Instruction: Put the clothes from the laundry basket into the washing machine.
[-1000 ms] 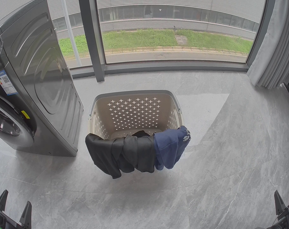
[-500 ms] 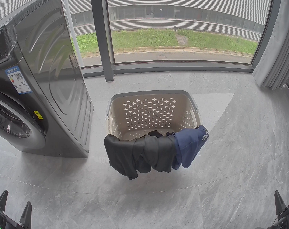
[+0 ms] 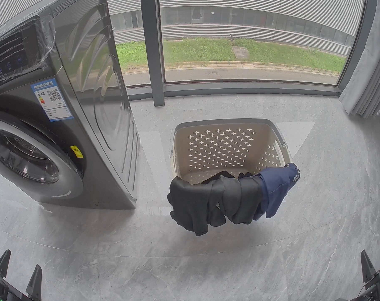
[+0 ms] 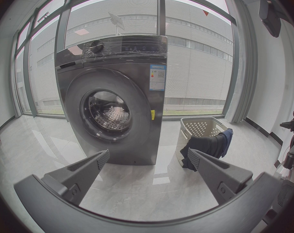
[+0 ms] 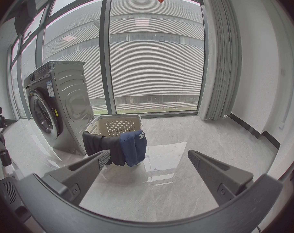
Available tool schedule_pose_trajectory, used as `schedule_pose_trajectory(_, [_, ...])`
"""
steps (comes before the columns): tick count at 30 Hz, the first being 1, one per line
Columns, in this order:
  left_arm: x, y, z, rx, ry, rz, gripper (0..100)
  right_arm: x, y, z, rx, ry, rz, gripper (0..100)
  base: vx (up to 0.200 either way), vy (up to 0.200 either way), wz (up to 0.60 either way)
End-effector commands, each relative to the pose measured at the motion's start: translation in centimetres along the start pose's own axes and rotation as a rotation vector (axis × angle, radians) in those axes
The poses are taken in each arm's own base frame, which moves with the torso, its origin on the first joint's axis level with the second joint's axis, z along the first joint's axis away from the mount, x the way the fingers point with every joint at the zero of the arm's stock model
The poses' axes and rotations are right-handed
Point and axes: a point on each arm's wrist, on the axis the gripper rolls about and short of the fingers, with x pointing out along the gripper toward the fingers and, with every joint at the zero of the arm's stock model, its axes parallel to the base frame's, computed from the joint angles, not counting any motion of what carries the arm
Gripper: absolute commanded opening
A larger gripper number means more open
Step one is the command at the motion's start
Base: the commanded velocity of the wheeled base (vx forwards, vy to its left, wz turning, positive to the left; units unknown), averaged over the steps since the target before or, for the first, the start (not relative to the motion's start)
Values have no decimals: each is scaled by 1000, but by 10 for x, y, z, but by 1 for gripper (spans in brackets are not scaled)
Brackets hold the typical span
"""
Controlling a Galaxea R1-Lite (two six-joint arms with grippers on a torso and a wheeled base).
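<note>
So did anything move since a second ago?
Only the robot itself turned, toward its left, bringing more of the washing machine into view. Nothing was grabbed or dropped. The black clothes and blue garment still hang over the laundry basket's near rim. The left gripper and right gripper stay open and empty.

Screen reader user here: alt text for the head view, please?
A beige laundry basket stands on the floor, dark clothes and a blue garment draped over its near rim. A washing machine stands to its left. The left pincer and right pincer, both open, sit at the bottom corners.
</note>
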Motion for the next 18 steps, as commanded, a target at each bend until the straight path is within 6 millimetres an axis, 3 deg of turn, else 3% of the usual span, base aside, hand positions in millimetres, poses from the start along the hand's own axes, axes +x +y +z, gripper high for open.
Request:
schedule_pose_trajectory(1, [0, 0, -5, -1, 0, 1, 100, 0, 0, -5, 1, -2, 1, 100, 0, 200, 0])
schedule_pose_trajectory(18, [0, 0, -5, -1, 0, 1, 100, 0, 0, -5, 1, 1, 1, 100, 0, 200, 0])
